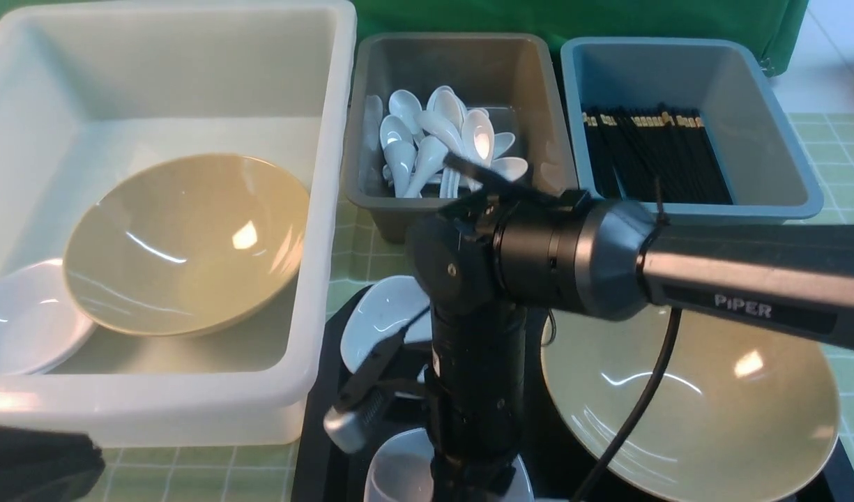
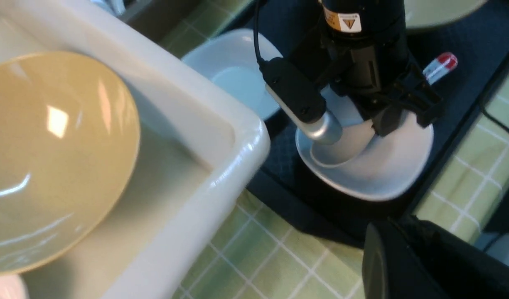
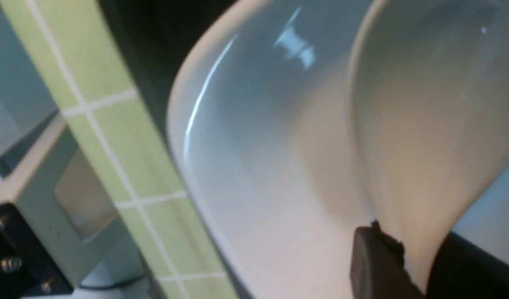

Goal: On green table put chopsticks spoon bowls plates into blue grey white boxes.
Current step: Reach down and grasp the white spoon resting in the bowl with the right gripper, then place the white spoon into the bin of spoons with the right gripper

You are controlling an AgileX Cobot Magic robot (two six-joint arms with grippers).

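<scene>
My right gripper points straight down over the black tray and is shut on a white spoon in a white plate. That plate lies at the tray's near edge. A second plate lies behind it, and a tan bowl fills the tray's right side. The white box holds another tan bowl and a plate. Spoons lie in the grey box, chopsticks in the blue box. My left gripper is shut and empty over the green table.
The black tray lies between the white box and the table's right part. My right arm reaches across in front of the grey and blue boxes. The table's near edge and a metal frame lie just beyond the plate under the held spoon.
</scene>
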